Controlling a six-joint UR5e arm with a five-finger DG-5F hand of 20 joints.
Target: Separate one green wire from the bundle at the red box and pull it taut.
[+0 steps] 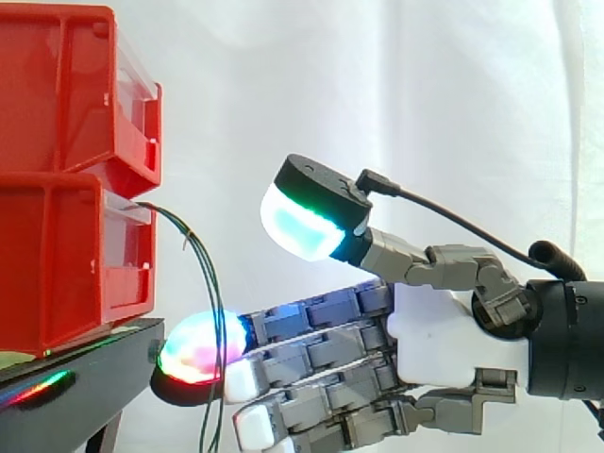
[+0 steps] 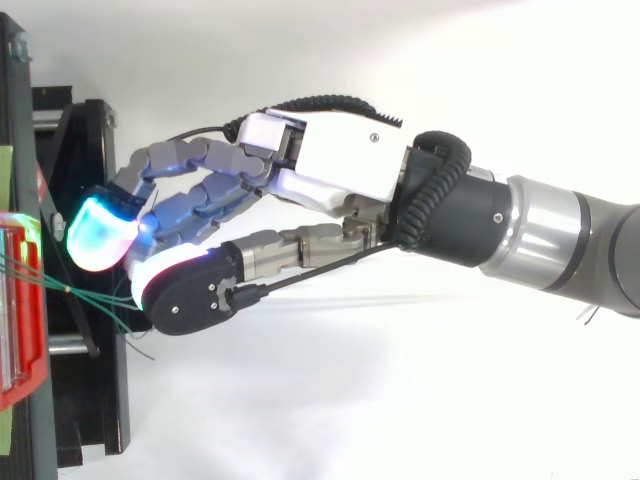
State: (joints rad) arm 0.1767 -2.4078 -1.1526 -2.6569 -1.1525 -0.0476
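Several thin green wires (image 1: 193,250) leave the front of the lower red bin (image 1: 57,274) and hang down in a loose arc past the edge of the black stand (image 1: 85,377). My hand (image 1: 453,340) reaches in from the right and is open, with its fingers partly curled toward the bin. One glowing fingertip (image 1: 193,359) lies right at the hanging wires; I cannot tell if it touches them. The thumb is raised well above the fingers with nothing held. From above, the wires (image 2: 85,292) fan out from the bin (image 2: 20,300) toward the hand (image 2: 340,150).
A second red bin (image 1: 66,85) is stacked on the lower one. The black stand (image 2: 90,400) juts out below the bins, close under the fingers. A white curtain hangs behind.
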